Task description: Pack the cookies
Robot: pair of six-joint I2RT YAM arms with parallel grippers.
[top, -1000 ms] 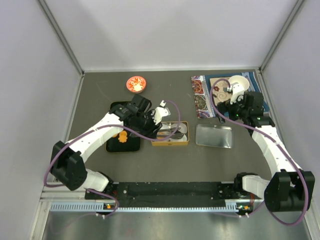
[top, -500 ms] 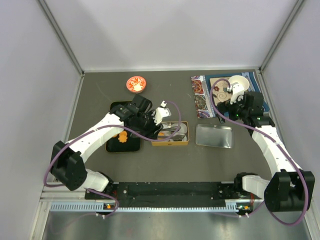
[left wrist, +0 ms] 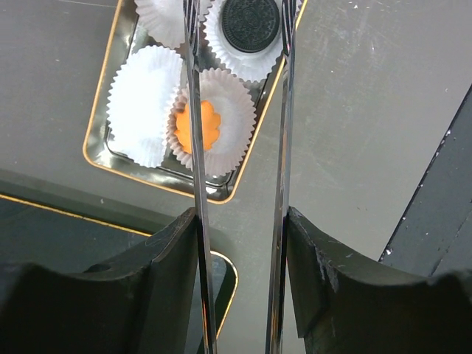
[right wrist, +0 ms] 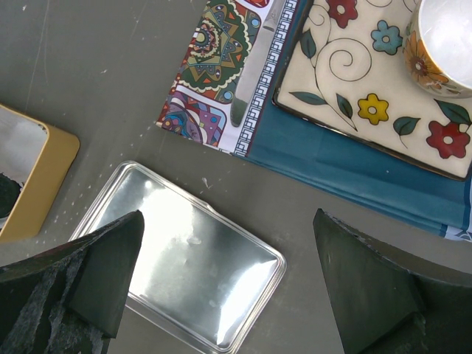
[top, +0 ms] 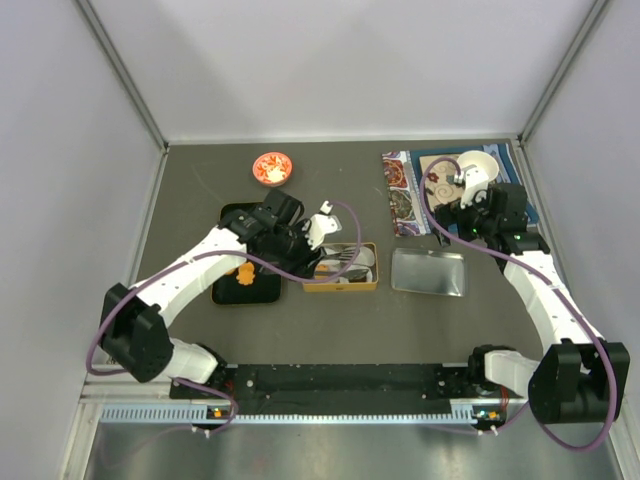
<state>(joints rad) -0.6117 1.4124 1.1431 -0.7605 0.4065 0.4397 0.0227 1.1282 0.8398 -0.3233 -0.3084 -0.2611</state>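
Note:
An orange flower-shaped cookie (left wrist: 198, 127) lies in a white paper cup inside the gold-rimmed tin (left wrist: 96, 129). A dark round cookie (left wrist: 251, 23) sits in the cup to the right of it. More orange cookies (top: 243, 272) lie on the black tray (top: 265, 290). My left gripper (left wrist: 240, 221) is shut on a pair of metal tongs (left wrist: 283, 147). The tongs' blades stand apart over the tin with nothing between them. My right gripper (right wrist: 227, 221) hangs wide open and empty above the silver lid (right wrist: 184, 258).
An empty paper cup (left wrist: 144, 103) sits behind the flower cookie. A small red bowl (top: 271, 167) stands at the back. At the back right a patterned mat (right wrist: 214, 81) carries a floral plate (right wrist: 354, 66) and a cup (right wrist: 442, 44).
The left wrist has shifted very slightly over the tin. The right arm has not moved.

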